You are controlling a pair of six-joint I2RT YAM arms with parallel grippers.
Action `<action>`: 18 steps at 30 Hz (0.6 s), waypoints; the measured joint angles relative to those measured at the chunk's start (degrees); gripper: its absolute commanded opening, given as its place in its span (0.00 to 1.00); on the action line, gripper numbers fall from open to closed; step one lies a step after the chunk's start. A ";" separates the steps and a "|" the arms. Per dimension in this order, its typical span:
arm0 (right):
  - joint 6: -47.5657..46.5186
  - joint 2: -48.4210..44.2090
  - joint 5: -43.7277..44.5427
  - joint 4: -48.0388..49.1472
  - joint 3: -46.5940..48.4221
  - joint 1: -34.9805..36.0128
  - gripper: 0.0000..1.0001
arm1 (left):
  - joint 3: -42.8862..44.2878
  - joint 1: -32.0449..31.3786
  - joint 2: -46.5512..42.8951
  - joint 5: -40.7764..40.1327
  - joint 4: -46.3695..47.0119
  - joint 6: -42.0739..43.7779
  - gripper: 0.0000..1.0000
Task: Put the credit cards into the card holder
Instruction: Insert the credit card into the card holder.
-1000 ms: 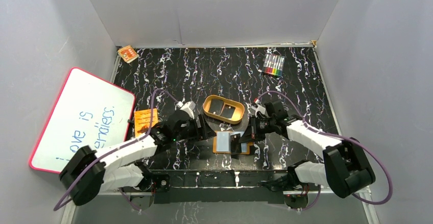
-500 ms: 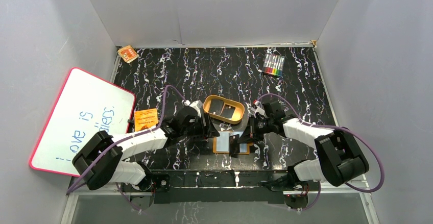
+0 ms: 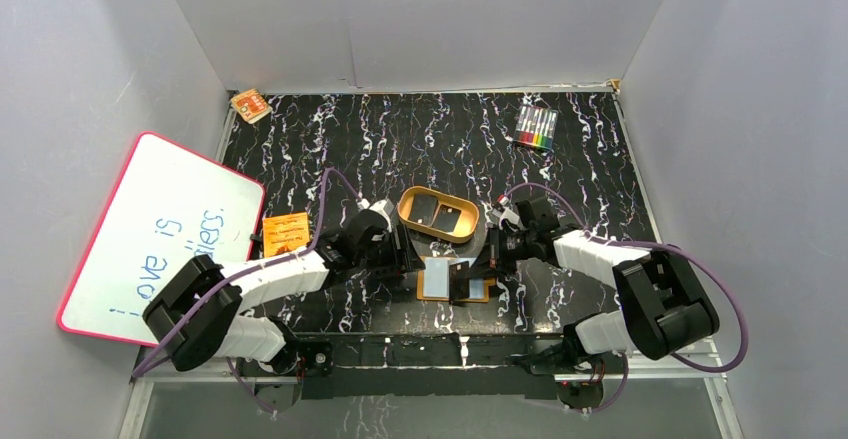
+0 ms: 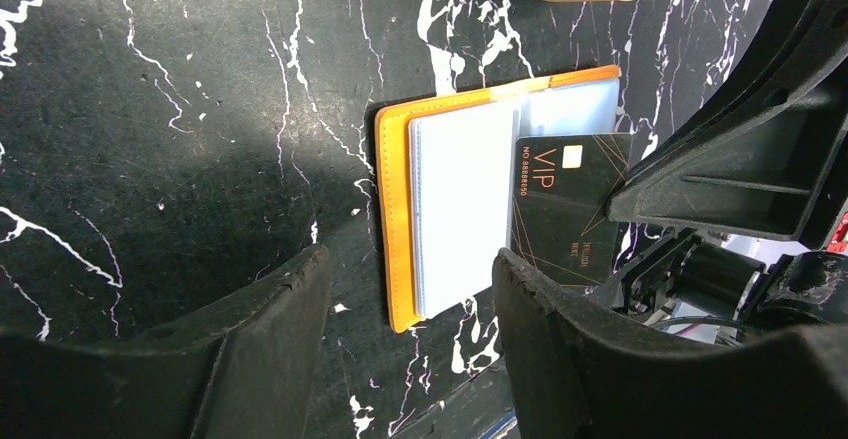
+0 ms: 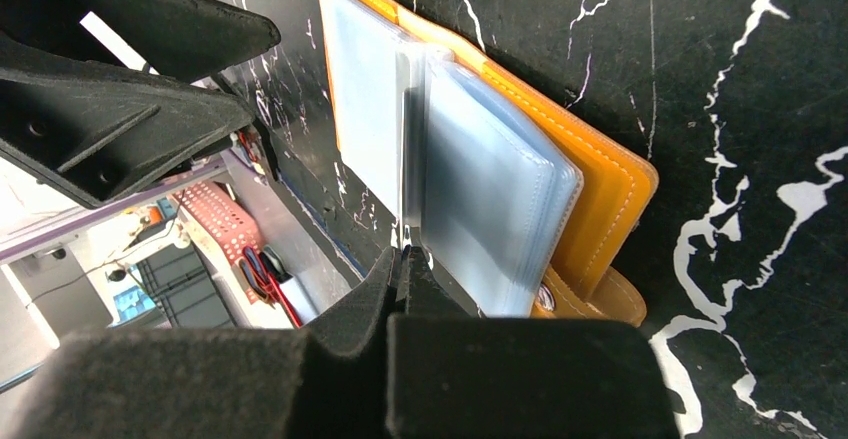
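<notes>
While right gripper (image 5: 405,264) pinches card (image 4: 567,209) over wallet (image 4: 392,219), left gripper (image 4: 408,269) gaping, a tilted card could jam against the sleeve (image 4: 465,209) mouth.

Blk marble table (image 3: 420,139): open card holder (image 3: 437,277), oval tray (image 3: 401,209), orange booklet (image 3: 285,232), markers (image 3: 536,127), sm. orange pack (image 3: 250,105).

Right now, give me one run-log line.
left gripper: open over card holder | right gripper: shut on VIP card | stage: card at sleeves

black white-veined marble tabletop (image 3: 430,139) between plain pale grey walls (image 3: 420,19) under soft even light
</notes>
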 measured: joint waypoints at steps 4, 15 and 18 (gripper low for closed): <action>0.07 0.66 -0.35 0.81 0.00 0.00 0.00 | 0.00 0.00 0.15 -0.17 -0.26 -0.02 0.57; 0.92 2.38 -0.68 2.75 0.00 0.00 0.00 | 0.00 0.00 2.49 -0.11 -0.22 0.00 0.56; 1.40 2.38 -0.48 3.54 0.00 0.00 0.00 | 0.00 0.00 2.69 -0.11 -0.22 0.00 0.56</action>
